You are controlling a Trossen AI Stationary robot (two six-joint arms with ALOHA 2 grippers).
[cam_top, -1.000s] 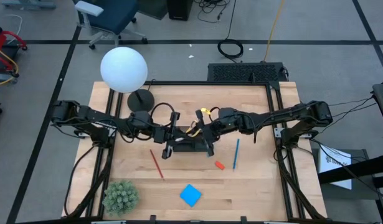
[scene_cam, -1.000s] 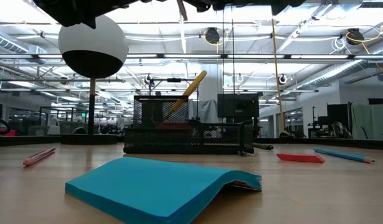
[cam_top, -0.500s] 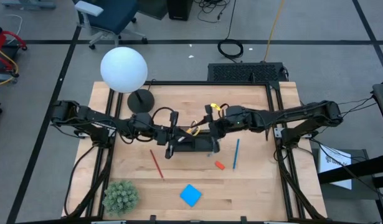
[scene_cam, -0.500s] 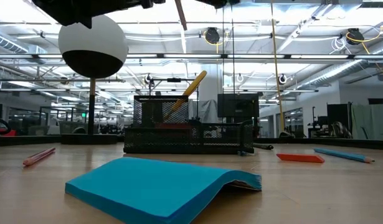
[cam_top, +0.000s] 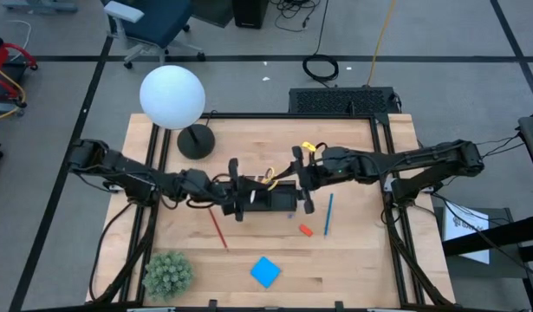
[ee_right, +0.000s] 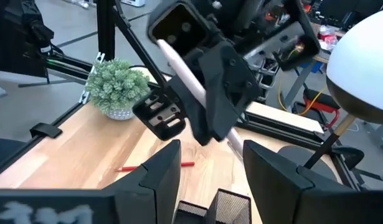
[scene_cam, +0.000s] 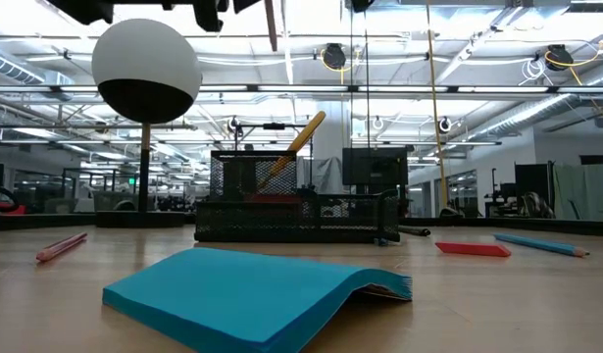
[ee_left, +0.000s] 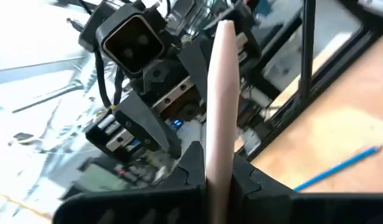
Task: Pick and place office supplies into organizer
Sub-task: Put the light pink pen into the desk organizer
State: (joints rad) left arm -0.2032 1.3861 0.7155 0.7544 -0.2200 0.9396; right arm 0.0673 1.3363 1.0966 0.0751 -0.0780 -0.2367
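My left gripper (ee_left: 217, 177) pinches a pale pencil (ee_left: 217, 93) above the organizer (cam_top: 270, 199) at mid-worktop; my right gripper (ee_right: 207, 163), fingers spread and empty, hovers over the organizer's right end.

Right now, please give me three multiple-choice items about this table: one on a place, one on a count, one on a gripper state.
1. Where does the blue pad lie?
A. inside the organizer
B. on the table, near the plant
C. under the lamp

2. How many thin pens or pencils lie loose on the table?
A. two
B. none
C. five

3. What is the left gripper doing?
A. open, holding nothing
B. shut on a pale pencil
C. shut on the scissors

Answers: 1 B, the high view shows the pad on bare wood beside the plant, apart from the organizer. 2 A, a red pencil and a blue pen. 3 B, the left wrist view shows the pale pencil clamped between its fingers.
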